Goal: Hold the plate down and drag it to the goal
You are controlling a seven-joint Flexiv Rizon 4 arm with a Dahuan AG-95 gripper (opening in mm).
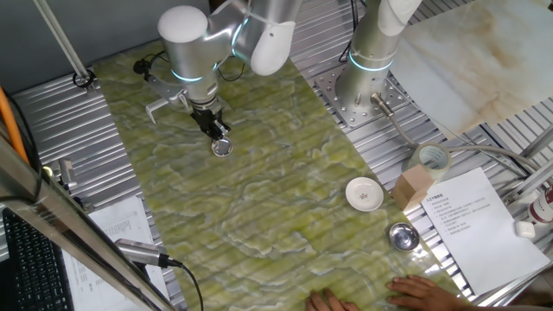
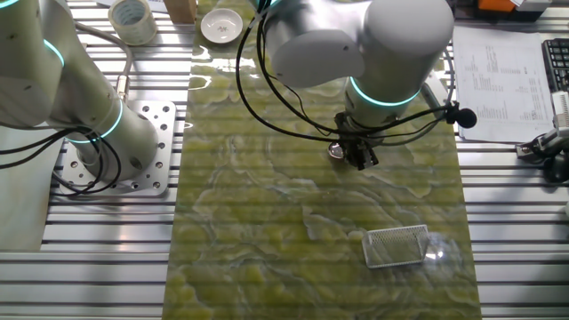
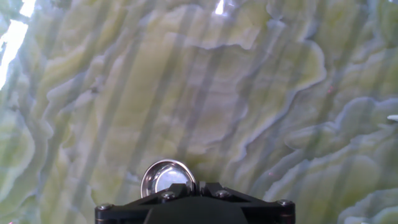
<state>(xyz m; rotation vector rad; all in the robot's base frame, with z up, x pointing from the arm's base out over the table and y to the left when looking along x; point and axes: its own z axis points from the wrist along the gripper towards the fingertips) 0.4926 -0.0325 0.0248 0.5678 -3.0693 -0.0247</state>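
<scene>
The plate (image 1: 222, 147) is a small shiny silver dish on the green marbled mat. It also shows in the other fixed view (image 2: 335, 151) and at the bottom of the hand view (image 3: 163, 175). My gripper (image 1: 219, 136) stands upright over it with its jaws shut together, fingertips at the plate's far edge. In the other fixed view my gripper (image 2: 358, 156) covers most of the plate. The goal (image 2: 397, 246) is a white rectangular mesh rack near the mat's lower right, well away from the plate. I cannot make it out in the first fixed view.
A larger white dish (image 1: 364, 193) and a steel bowl (image 1: 403, 236) sit at the mat's right end, with a tape roll (image 1: 432, 159) and a cardboard box (image 1: 415, 186). A person's hands (image 1: 415, 292) rest at the bottom edge. A second arm's base (image 1: 367, 86) stands beside the mat.
</scene>
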